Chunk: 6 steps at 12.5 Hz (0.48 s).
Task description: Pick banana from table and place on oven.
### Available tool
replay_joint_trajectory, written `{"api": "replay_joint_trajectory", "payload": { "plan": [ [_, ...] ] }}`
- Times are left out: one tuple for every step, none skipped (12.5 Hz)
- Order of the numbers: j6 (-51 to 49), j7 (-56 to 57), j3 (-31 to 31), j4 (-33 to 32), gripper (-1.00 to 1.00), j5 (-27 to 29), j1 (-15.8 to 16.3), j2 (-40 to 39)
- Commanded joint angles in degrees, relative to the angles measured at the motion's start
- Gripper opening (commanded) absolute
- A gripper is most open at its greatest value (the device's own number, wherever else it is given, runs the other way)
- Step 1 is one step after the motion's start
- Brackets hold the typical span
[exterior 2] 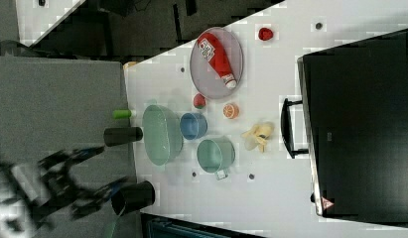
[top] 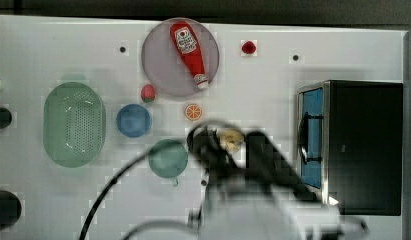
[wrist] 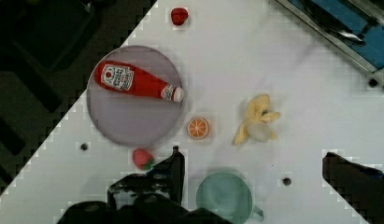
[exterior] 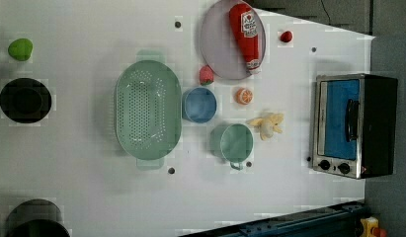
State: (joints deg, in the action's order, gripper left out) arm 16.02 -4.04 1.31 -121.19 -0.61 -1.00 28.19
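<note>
1. Gripper (wrist: 252, 172) fingers stand spread wide and empty in the wrist view, one dark finger (wrist: 176, 170) near the strawberry (wrist: 143, 158) and the other at the far edge. The banana (wrist: 256, 120) lies on the white table (wrist: 255, 56), beyond the fingertips and between the orange slice (wrist: 198, 127) and the oven (wrist: 353, 32). Risk, as I judge it: its splayed peel flaps give an uneven shape, so a closing pinch could catch a flap alone and let the fruit drop.

2. Top view: the arm hangs over the banana (top: 231, 140), hiding part of it; the oven (top: 365, 145) is to the banana's right. The teal cup (top: 168, 158) sits near the banana on its other side. A descent off-centre toward the cup could knock it.

3. Left view: the banana (exterior: 266, 124) rests apart from the oven (exterior: 353, 126), with the orange slice (exterior: 244, 96) just above it and the teal cup (exterior: 234, 142) near below-left. A wide finger spread could sweep the slice along.

4. Right view: the banana (exterior 2: 258, 135) lies just beside the oven handle (exterior 2: 290, 128), and the oven's black top (exterior 2: 360, 129) stands high above the table. Carrying too low toward the oven could strike the handle or front frame and jar the fruit loose.
</note>
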Motion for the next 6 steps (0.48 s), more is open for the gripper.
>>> {"api": "replay_joint_trajectory", "payload": {
  "plan": [
    [4.82, -0.82, 0.49, -7.81, 1.00, 0.07, -0.39, -10.28],
    [8.32, -0.82, 0.73, -9.36, 1.00, 0.07, -0.40, -12.49],
    [11.80, -0.82, 0.98, -10.70, 1.00, 0.07, -0.41, -14.96],
    [15.38, -0.82, 1.26, -11.76, 1.00, 0.07, -0.41, -17.58],
    [18.79, -0.82, 1.62, -12.65, 1.00, 0.07, -0.44, -20.31],
    [22.03, -0.82, 2.06, -13.36, 1.00, 0.07, -0.45, -23.07]
  ]
}}
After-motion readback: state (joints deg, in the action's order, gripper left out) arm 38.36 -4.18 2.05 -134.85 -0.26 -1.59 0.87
